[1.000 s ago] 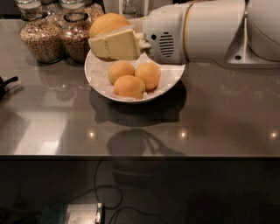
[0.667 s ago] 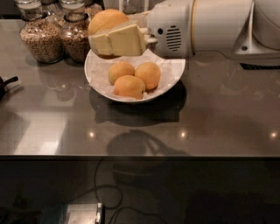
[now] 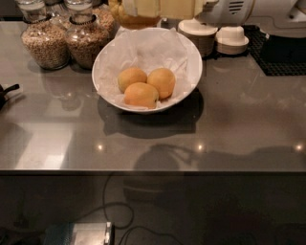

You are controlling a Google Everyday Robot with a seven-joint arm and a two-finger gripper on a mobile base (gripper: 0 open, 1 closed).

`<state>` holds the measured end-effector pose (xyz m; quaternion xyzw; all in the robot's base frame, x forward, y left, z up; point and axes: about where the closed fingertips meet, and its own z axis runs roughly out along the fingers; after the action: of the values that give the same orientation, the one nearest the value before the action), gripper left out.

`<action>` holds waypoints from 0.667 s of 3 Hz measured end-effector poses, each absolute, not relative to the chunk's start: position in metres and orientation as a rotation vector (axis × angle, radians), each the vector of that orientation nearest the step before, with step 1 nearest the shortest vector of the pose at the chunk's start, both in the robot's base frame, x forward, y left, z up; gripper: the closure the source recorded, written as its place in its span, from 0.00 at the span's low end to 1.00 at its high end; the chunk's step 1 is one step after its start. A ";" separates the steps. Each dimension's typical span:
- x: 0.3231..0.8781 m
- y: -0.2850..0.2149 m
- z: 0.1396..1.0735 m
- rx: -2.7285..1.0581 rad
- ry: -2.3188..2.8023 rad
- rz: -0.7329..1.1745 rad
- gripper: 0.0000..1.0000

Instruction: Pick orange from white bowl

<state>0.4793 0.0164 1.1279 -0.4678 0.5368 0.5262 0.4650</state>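
Camera view: the gripper [image 3: 155, 6] sits at the top edge, jaws clasping the orange [image 3: 136, 21], held above the far rim of the white bowl [image 3: 192, 53]. Three other oranges [image 3: 143, 86] lie inside on paper.

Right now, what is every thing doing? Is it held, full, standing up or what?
gripper: at the top edge, over the bowl's far rim, shut on the orange.
orange: held in the air, partly hidden by the gripper.
white bowl: upright on the counter, paper-lined.
three other oranges: resting together inside the bowl.
glass jars: upright, full of grains.
stacked cups: stacked behind the bowl.
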 end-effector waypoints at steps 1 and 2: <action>0.462 0.012 1.132 -1.226 1.293 1.301 1.00; 0.461 0.013 1.131 -1.228 1.294 1.303 1.00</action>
<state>0.4612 0.0127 1.1308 -0.4967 0.5233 0.5268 0.4494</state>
